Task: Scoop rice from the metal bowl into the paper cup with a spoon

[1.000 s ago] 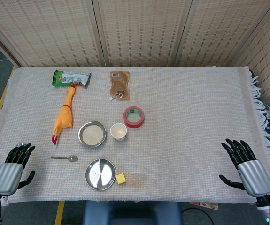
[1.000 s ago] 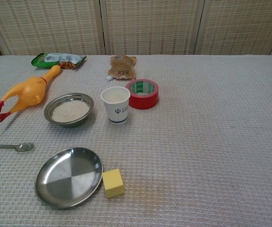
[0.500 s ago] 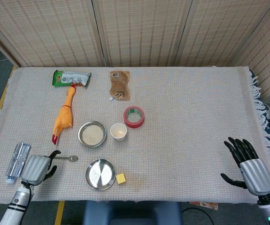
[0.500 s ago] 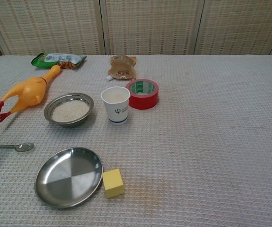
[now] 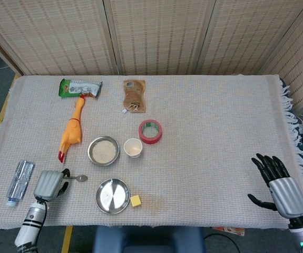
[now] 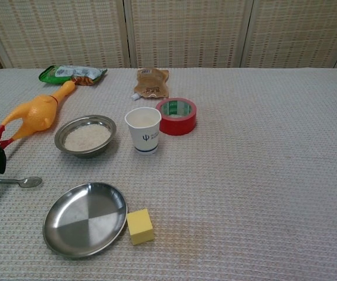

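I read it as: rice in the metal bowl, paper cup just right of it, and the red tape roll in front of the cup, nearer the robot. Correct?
Not quite. The red tape roll sits behind the paper cup and a little to its right, farther from the robot, as the chest view shows. The rest holds: rice is in the metal bowl, with the cup just right of it.

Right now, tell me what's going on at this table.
The robot's left hand is over the handle end of the spoon at the near left of the table; whether it grips the handle yet cannot be told. The spoon lies flat on the cloth. The metal bowl of rice sits untouched next to the paper cup, which looks empty. The right hand rests open at the far right edge, holding nothing. An empty metal plate and a yellow block lie nearby.
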Controlling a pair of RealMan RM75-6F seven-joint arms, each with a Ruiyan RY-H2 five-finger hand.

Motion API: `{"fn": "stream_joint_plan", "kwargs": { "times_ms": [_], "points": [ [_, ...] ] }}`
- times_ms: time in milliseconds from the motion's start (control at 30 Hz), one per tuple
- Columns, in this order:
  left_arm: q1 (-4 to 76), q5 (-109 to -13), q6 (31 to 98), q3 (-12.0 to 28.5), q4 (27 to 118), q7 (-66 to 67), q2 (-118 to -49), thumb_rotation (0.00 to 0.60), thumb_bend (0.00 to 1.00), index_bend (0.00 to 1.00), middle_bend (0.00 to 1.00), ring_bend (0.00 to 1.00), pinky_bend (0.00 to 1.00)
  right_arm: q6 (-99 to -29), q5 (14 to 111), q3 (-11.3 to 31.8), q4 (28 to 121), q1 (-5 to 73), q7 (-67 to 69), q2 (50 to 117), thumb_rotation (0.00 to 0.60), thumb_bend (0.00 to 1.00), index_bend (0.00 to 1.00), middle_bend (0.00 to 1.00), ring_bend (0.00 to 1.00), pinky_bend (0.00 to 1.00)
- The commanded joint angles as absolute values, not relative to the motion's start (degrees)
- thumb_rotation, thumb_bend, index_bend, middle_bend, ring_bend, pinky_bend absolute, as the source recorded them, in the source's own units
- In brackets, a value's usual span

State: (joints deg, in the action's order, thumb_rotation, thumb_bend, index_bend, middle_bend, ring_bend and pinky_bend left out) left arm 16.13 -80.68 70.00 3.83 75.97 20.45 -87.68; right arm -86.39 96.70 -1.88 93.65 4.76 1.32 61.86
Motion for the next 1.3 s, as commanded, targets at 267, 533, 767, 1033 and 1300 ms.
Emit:
{"fn": "stream_joint_plan", "kwargs": {
  "times_ms": [267,533,767,1033,1300],
  "points": [
    [16.8,-79.1,69.5,4.2,71.1,19.6,-90.1,0.600,0.39,0.47,1.00,1.00,1.00,-86.0,96.4,-1.8,93.8,4.9,1.1,61.8,0.503,0.11,0.00,0.00,0.00,0.00],
    [17.2,-77.3,68.3,4.1,69.2,20.6,-91.1,0.600,0.39,0.46,1.00,1.00,1.00,-85.7,96.2,-1.9,94.1,4.8,0.9,61.6,0.503,0.11,0.00,0.00,0.00,0.00],
    [17.5,-76.9,68.2,4.1,67.9,20.4,-91.7,0.600,0.39,0.48,1.00,1.00,1.00,-86.1,96.3,-1.9,94.3,4.6,0.8,61.5,0.503,0.11,0.00,0.00,0.00,0.00],
    [17.6,-75.9,67.8,4.1,67.5,20.6,-91.7,0.600,0.39,0.50,1.00,1.00,1.00,-85.5,96.2,-2.0,94.4,4.8,0.8,61.4,0.503,0.11,0.00,0.00,0.00,0.00],
    [17.9,-75.4,67.5,4.1,67.3,20.6,-91.7,0.600,0.39,0.50,1.00,1.00,1.00,-85.4,96.2,-2.0,94.5,4.7,0.5,61.5,0.503,0.11,0.00,0.00,0.00,0.00]
  ]
}}
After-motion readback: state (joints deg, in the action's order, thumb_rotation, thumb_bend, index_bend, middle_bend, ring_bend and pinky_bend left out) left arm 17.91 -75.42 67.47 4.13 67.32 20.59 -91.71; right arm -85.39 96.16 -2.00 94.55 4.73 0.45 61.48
